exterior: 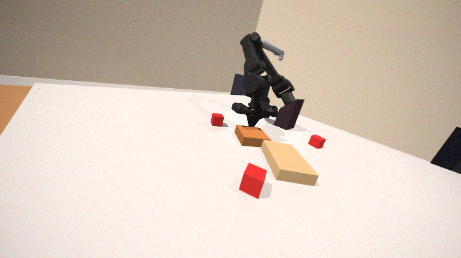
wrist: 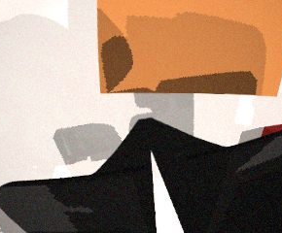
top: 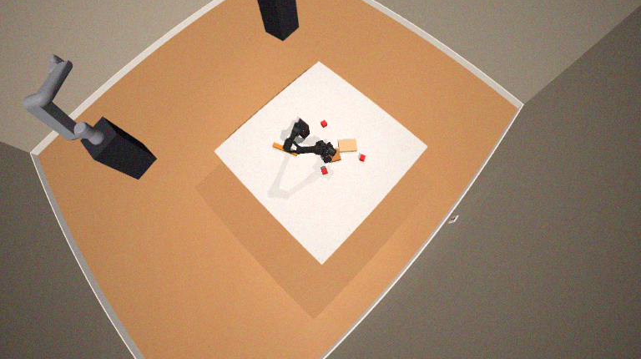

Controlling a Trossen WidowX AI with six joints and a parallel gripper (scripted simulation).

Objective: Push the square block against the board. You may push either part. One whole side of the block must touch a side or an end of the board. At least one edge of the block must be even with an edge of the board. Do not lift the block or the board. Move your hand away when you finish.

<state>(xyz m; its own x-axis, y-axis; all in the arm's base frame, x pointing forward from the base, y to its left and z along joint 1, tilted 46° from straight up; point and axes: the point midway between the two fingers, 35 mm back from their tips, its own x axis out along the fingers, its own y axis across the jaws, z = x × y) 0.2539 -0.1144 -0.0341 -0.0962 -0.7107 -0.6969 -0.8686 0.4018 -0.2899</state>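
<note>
The orange-brown square block (top: 335,156) (exterior: 252,135) (wrist: 194,39) lies flat on the white table. The light tan board (top: 347,145) (exterior: 289,158) lies flat beside it. One corner of the block is close to the board's far-left corner region in the exterior view; whether they touch is unclear, and their sides look angled to each other. My gripper (exterior: 251,125) (wrist: 145,124) is shut and empty, fingers pointing down at the block's side away from the board. In the wrist view a strip of table shows between the fingertips and the block. The top view hides the fingertips behind the arm.
Red cubes (top: 323,123) (top: 361,157) (top: 324,170) lie around the block and board; part of one cube (wrist: 277,129) shows in the wrist view. An orange strip (top: 278,146) lies by the arm's base. Grey arms on black pedestals (top: 279,10) (top: 120,149) stand off the table.
</note>
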